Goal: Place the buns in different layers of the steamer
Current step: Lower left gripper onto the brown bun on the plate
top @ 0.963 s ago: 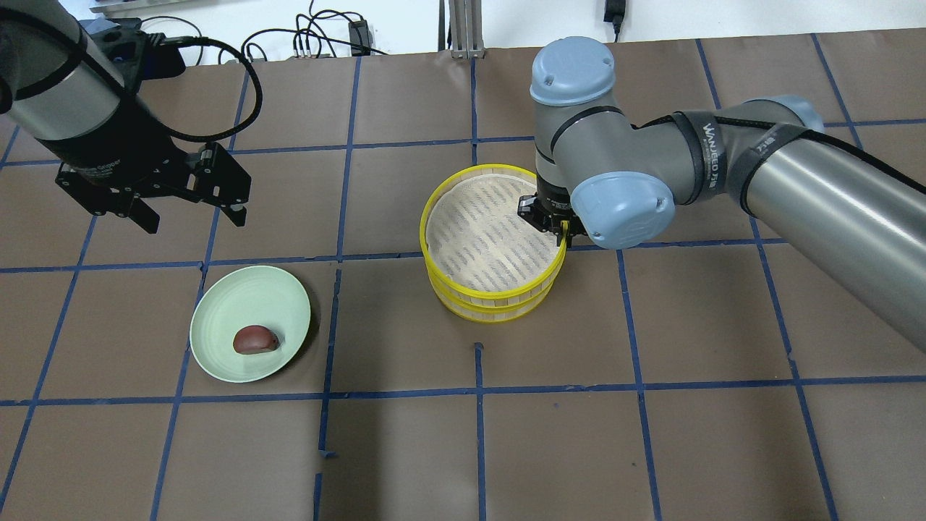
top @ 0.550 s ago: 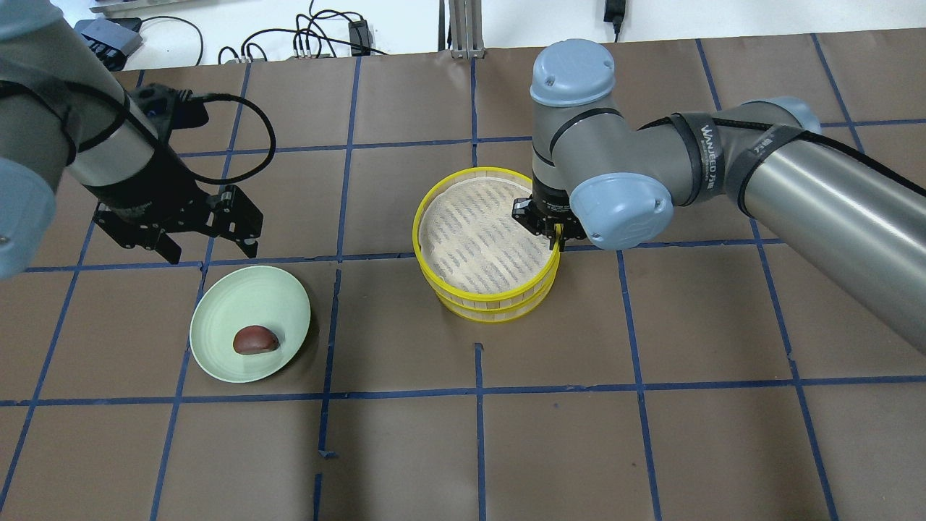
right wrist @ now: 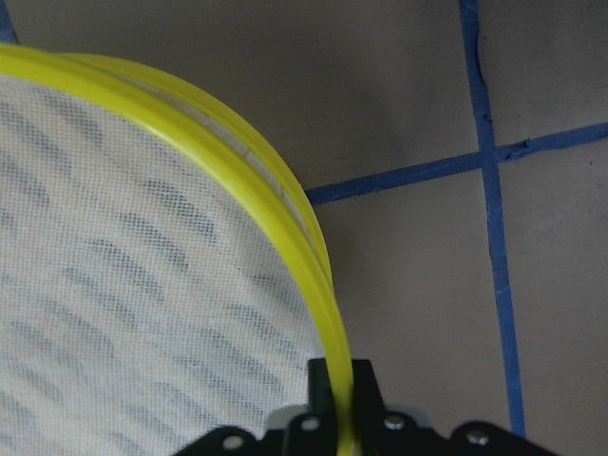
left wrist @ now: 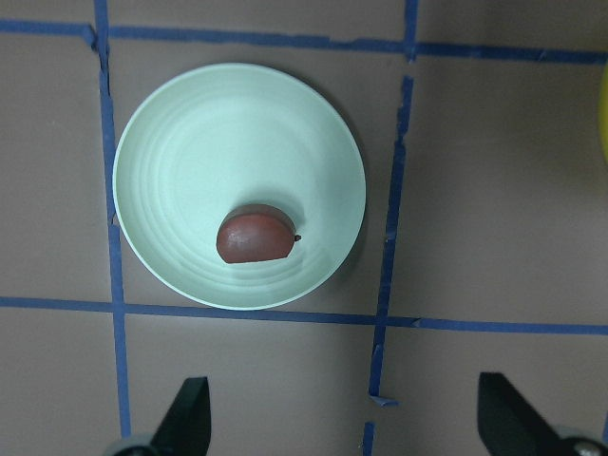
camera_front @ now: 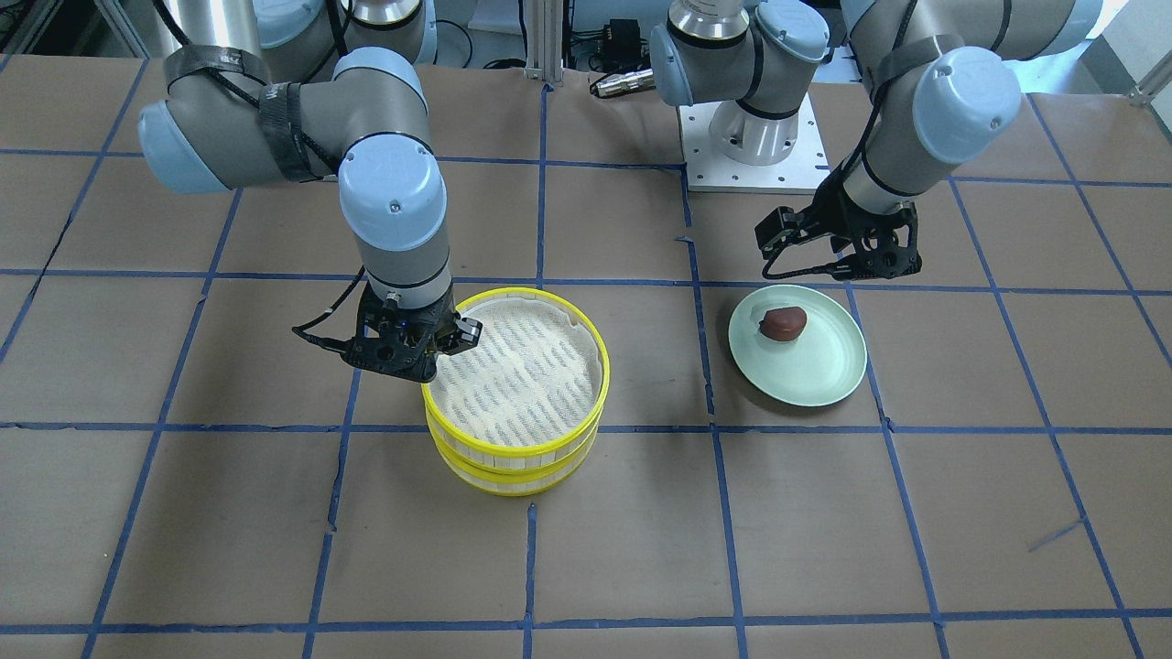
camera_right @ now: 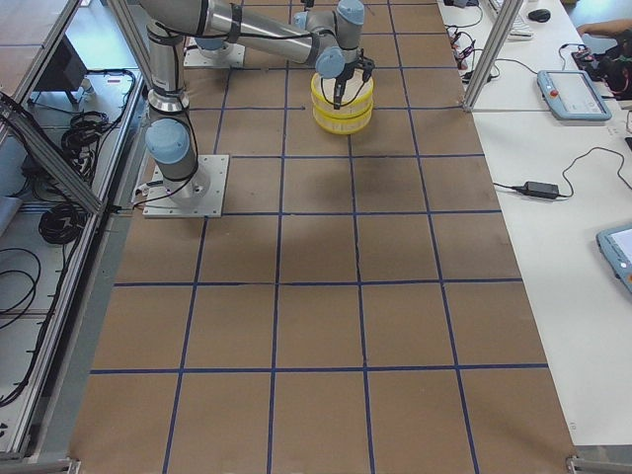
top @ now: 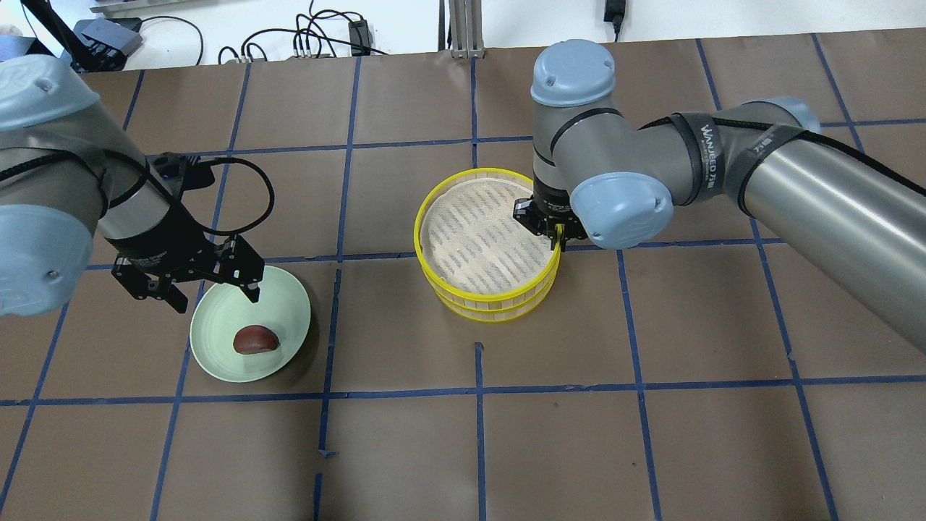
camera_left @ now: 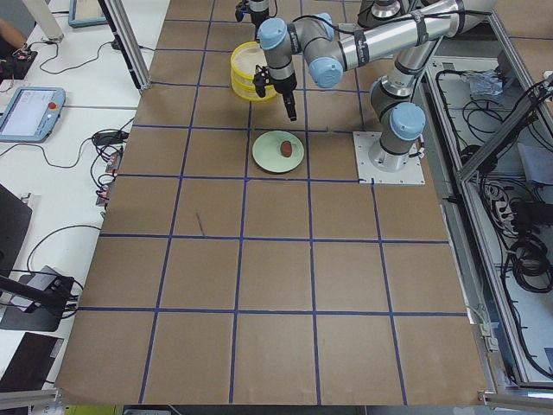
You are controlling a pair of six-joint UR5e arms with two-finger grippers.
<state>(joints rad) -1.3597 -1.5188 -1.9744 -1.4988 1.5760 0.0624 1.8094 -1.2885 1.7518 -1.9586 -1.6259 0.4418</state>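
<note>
Left gripper (top: 213, 295), a black two-finger unit, has descended from the far left of the table and now hangs over the far rim of the pale green round plate (top: 269, 302), jaws wide apart. The upper yellow-rimmed steamer tier (top: 477, 235), pinched at its rim by the right gripper (top: 557, 235), has shifted slightly toward the robot's left.

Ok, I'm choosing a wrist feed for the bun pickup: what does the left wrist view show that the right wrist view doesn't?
Only the left wrist view shows the pale green plate with the reddish-brown bun lying on it, and the left gripper with its fingers open and empty. Only the right wrist view shows the top steamer layer with its whitish liner, and the right gripper shut on that layer's yellow rim. Both show the brown table with blue tape lines.
</note>
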